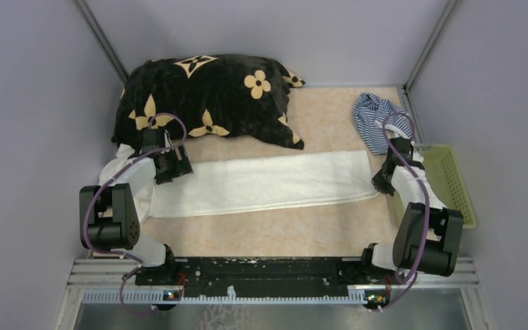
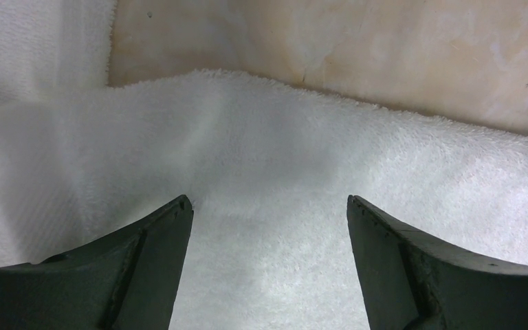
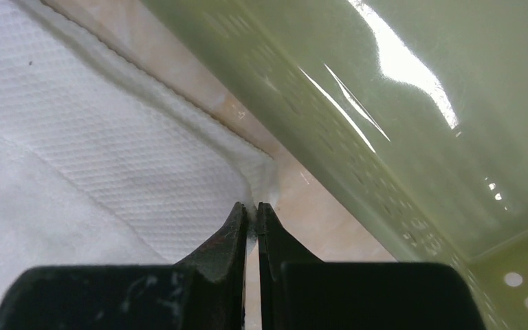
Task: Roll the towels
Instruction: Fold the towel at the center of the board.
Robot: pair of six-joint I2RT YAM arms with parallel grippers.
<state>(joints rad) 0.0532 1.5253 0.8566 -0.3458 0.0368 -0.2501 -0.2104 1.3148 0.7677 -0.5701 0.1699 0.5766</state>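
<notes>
Closest to the arm bases, the long white towel [image 1: 261, 182] lies flat across the tan table [image 1: 261, 234], its long axis running left to right, the right end tilted slightly toward the far edge. Its left end sits under the left gripper [image 1: 172, 163] and its right end reaches the right gripper [image 1: 383, 180].

Only the right wrist view shows the grip itself: the right gripper [image 3: 251, 213] has its 2 fingers pressed nearly together on the towel's corner hem [image 3: 261, 179], a thin sliver of white cloth between them. That same view shows the waffle-textured band of the towel and the perforated wall of the green basket [image 3: 385, 137] just beside the corner.

Only the left wrist view shows the left gripper [image 2: 268, 206] spread wide, its 2 black fingers [image 2: 144, 268] apart over a raised fold of terry cloth, with more white cloth [image 2: 34, 48] bunched at the far left. Whether the fingers touch the cloth I cannot tell.

From the top view, the basket [image 1: 454, 185] stands at the right edge; nothing can be seen inside it. Farther back, a black pillow with tan flowers [image 1: 206, 100] rests at the left, and a blue-and-white striped garment [image 1: 378, 120] lies crumpled at the right.
</notes>
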